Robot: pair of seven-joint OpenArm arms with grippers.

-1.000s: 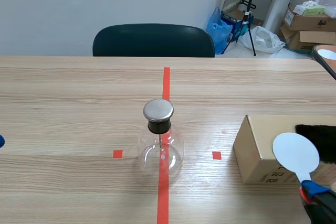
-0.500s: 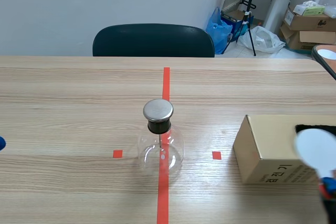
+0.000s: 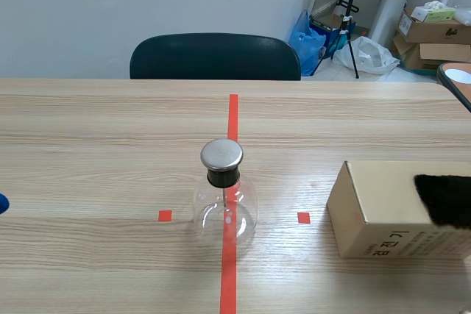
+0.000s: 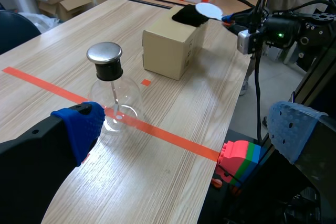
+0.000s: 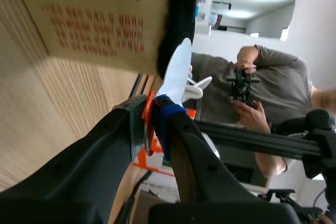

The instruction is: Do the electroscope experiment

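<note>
Pinching the white paddle (image 5: 177, 69), the right gripper (image 5: 152, 116) held it by the black fur (image 3: 445, 198) on the cardboard box (image 3: 372, 211); rubbing hard could shove that box. The left gripper (image 4: 186, 127) was spread.

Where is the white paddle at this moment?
It is not in the scene view. The left wrist view shows the white paddle, clamped in the right gripper, beside the black fur on the cardboard box.
</note>
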